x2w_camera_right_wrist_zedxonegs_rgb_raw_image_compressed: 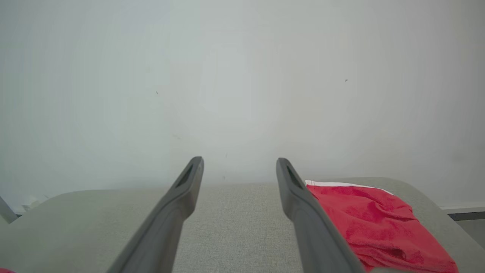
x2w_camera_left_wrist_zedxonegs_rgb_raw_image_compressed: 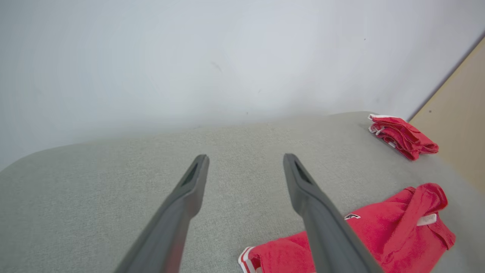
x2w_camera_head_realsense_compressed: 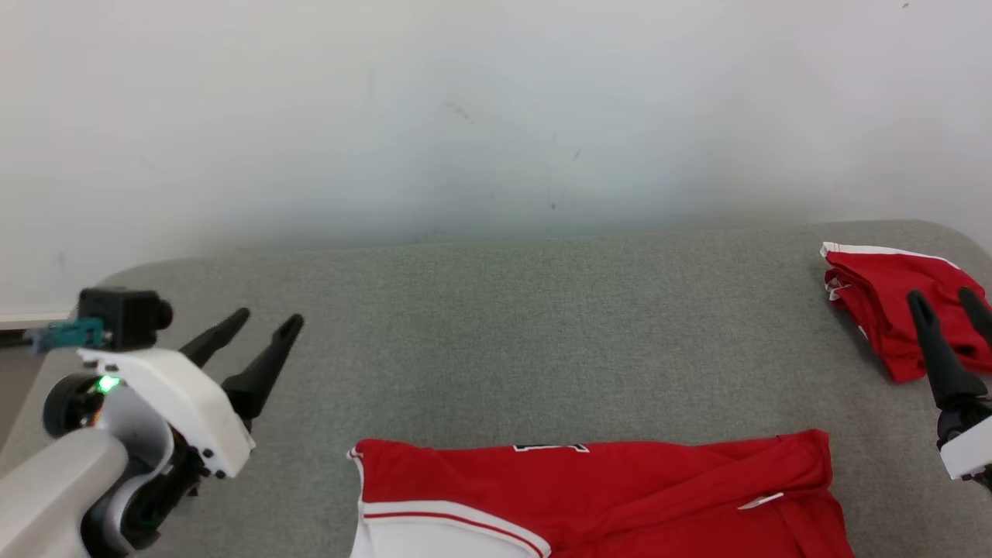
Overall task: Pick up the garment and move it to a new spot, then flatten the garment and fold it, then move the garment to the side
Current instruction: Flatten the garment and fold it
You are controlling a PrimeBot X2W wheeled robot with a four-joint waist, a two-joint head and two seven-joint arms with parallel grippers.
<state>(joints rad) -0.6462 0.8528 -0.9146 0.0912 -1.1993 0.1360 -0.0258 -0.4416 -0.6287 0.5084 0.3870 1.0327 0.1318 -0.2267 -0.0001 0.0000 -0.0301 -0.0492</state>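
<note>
The left gripper (x2w_camera_head_realsense_compressed: 268, 316) hangs with its fingers spread wide and nothing between them, raised off the grey surface (x2w_camera_head_realsense_compressed: 496, 325). The right gripper (x2w_camera_head_realsense_compressed: 942, 294) is spread and empty in the same way. The red garment (x2w_camera_head_realsense_compressed: 604, 496) with white trim lies spread on the surface between the two. It is off to the left gripper's right and nearer the robot than either pair of fingertips, and neither gripper touches it. I'd guess the arms are parked out to the sides to keep the cloth in plain sight before a grasp or fold. Just beyond the right gripper's fingers sits a folded red bundle (x2w_camera_head_realsense_compressed: 883, 287). It is probably a piece already finished and set aside. No basket or bin comes into it, and the surface alone carries both pieces.
</note>
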